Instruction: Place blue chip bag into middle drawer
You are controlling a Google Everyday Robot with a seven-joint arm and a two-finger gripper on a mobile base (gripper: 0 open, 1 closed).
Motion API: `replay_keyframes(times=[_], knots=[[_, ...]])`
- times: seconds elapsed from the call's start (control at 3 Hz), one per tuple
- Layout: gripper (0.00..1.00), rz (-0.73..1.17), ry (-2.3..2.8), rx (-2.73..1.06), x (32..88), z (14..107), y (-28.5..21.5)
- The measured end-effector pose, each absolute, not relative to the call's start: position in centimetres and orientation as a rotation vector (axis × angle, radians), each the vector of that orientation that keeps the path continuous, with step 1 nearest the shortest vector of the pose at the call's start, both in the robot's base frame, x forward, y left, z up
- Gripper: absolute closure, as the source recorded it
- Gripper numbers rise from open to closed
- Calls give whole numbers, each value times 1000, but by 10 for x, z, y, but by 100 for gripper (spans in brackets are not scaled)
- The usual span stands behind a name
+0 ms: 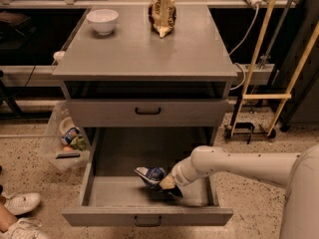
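Note:
The middle drawer (112, 192) is pulled wide open at the bottom of the grey cabinet, with its flat grey floor showing. The blue chip bag (149, 175), dark blue with white patches, is inside it right of centre, tilted just above the floor. My gripper (168, 184) reaches into the drawer from the right on a white arm. It sits against the bag's right end and is opening. The dark fingers are partly hidden behind the bag and the wrist.
The upper drawer front (148, 111) with a black handle is closed. A white bowl (102, 20) and a brown-and-tan bag (162, 14) stand on the cabinet top. A clear bin of items (65, 143) and white shoes (17, 208) are on the left. A yellow frame (259, 63) is on the right.

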State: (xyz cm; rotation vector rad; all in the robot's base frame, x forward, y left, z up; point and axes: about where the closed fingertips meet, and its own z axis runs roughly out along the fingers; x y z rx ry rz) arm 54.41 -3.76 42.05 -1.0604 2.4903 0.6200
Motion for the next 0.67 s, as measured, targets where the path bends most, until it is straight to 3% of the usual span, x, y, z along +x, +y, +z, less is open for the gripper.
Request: replay_keyframes(times=[0.33,0.67], knots=[[13,620,2490,-1060,544,420,-38],[0,620,2490,-1060,544,420,-38]])
